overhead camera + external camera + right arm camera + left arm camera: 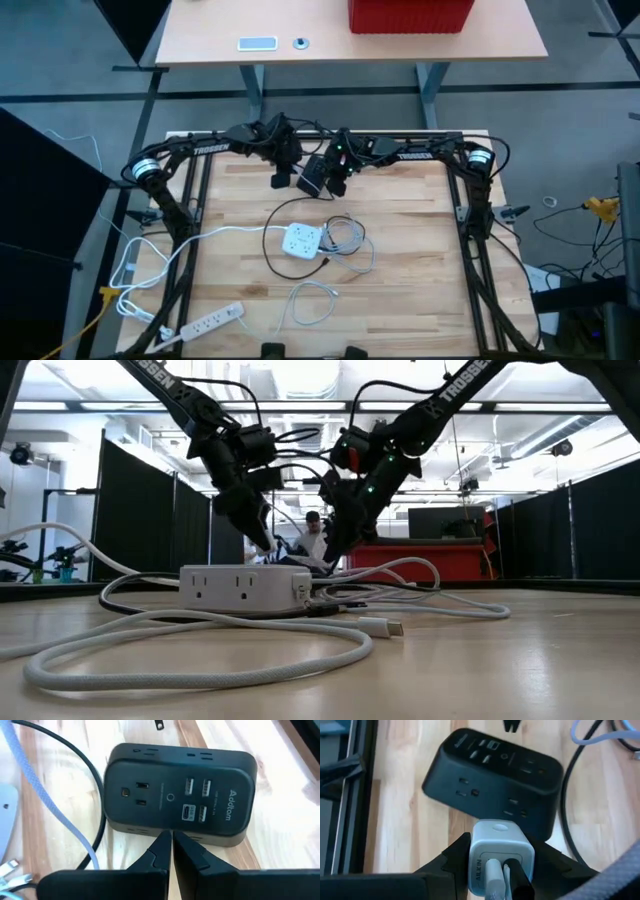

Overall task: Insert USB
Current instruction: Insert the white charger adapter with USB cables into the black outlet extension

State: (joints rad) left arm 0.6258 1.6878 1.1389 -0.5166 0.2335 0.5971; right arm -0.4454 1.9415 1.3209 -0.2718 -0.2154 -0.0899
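Fingers of the left gripper are clamped on a small pale-blue cube wall charger with two cables, one white and one dark, already seated in its face; it fills the lower middle of the left wrist frame. Just beyond it, in the upper middle of that frame, lies the black rounded power hub with outlets and a row of USB ports, flat on the pale wooden table.

From the right wrist view, the right gripper hangs at the hub's near edge with its fingers pressed together on nothing, below the block of four USB ports.

Seen from above, both grippers sit close together in the upper middle, over the hub. The white square power strip lies nearer centre amid loose white cables.

Judging by this, the step in hand is bringing the charger to the hub. Next, the charger's prongs, hidden here, would need lining up with an outlet while the right gripper steadies the hub.
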